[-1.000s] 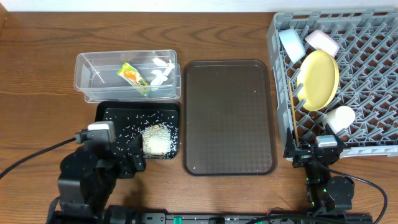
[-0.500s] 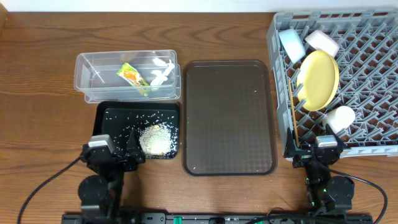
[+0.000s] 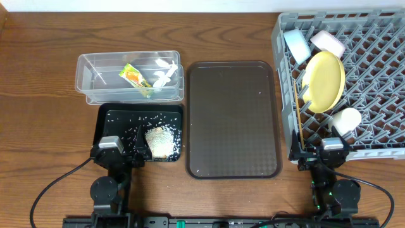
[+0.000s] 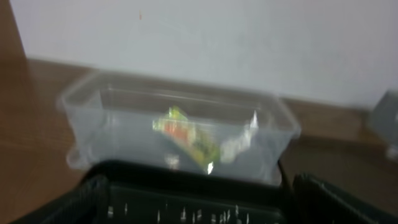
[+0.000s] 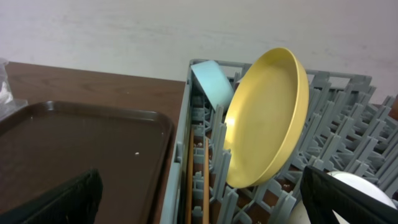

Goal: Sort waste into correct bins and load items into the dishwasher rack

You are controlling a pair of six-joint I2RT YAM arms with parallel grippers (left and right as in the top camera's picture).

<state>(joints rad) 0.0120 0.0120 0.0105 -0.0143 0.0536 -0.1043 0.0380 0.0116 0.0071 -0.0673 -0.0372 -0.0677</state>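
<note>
Snack wrapper (image 3: 133,75) binned left of the brown tray (image 3: 233,120), yellow plate (image 3: 324,81) racked right of it; task looks finished, left gripper (image 4: 202,199) and right gripper (image 5: 199,199) gaping, empty, only parking to do.

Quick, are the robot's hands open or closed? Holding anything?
Left gripper: open, holding nothing.
Right gripper: open, holding nothing.

Overhead feed: I log even, diffuse light and a sharp frame, with only short soft shadows beside the clear tub (image 3: 130,77) and the dishwasher rack (image 3: 380,76). Left wrist feed is smeared throughout, and the snack wrapper (image 4: 186,134) reads as a soft blob. Right wrist is crisp on the yellow plate (image 5: 267,118), but the dark fingers (image 5: 56,202) at the lower corners are out of focus.
</note>
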